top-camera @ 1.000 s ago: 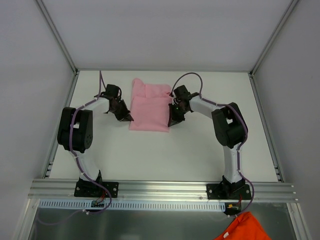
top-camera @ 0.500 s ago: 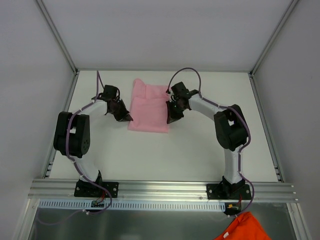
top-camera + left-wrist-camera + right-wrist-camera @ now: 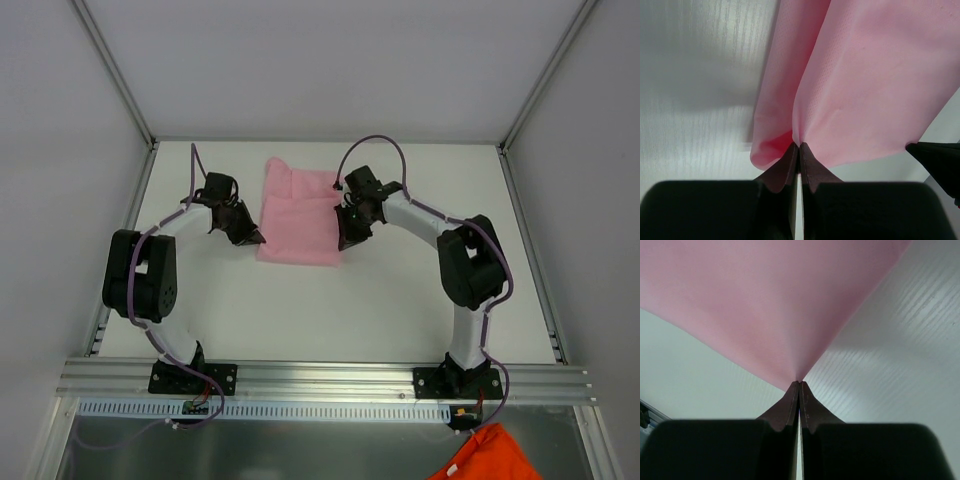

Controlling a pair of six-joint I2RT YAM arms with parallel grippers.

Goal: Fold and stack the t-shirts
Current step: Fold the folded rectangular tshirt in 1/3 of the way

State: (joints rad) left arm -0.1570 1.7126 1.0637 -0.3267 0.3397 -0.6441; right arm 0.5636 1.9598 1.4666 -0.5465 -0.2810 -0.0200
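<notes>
One orange cloth, well apart from t-shirt

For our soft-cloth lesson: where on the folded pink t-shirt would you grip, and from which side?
Pinch the pink t-shirt at its two near corners, one arm from each side, as the left gripper and right gripper do now. It is thin, limp cloth; corners give edges to catch, and two grips should keep it spread.

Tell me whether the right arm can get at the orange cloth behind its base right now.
Probably not. The right gripper is shut on a corner of the pink t-shirt, and the orange cloth lies behind the arm's base, beyond the rail, partly out of frame.
</notes>
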